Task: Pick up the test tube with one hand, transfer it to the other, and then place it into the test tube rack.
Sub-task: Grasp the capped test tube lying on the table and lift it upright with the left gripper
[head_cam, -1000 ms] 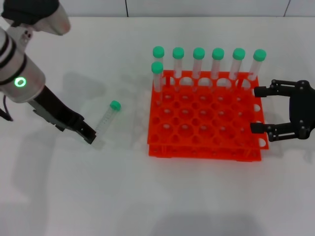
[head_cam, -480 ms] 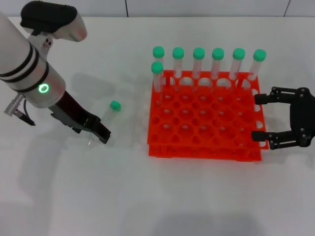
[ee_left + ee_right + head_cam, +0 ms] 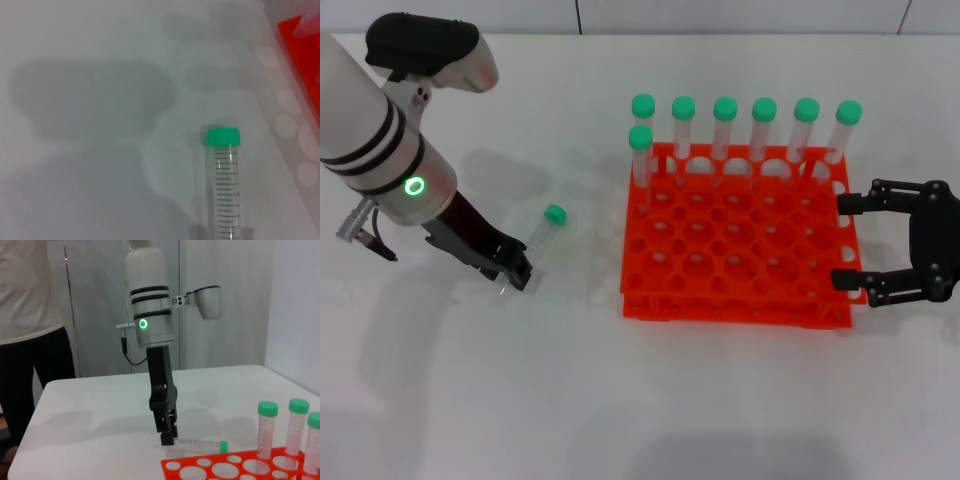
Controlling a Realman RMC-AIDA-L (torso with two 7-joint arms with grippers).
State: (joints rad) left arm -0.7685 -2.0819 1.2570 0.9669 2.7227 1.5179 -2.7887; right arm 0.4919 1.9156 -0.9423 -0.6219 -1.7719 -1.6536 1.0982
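The test tube (image 3: 538, 240), clear with a green cap, lies flat on the white table left of the orange test tube rack (image 3: 735, 250). My left gripper (image 3: 517, 276), on the silver-white banded arm, is low at the tube's tapered end, fingers slightly open on either side of it. The left wrist view shows the tube (image 3: 225, 190) close up, cap pointing away. The right wrist view shows the left gripper (image 3: 167, 437) standing over the tube (image 3: 200, 443). My right gripper (image 3: 842, 241) is open and empty at the rack's right edge.
Several green-capped tubes (image 3: 724, 125) stand along the rack's back row, with one more at the left of the second row (image 3: 640, 155). The right wrist view shows the rack's near corner (image 3: 210, 465) and a person (image 3: 25, 315) standing beyond the table.
My left arm moved slightly sideways and lowered a little at the tube's tip end, then shifted slightly back. The tube has not moved. My right gripper drifted a little down and right.
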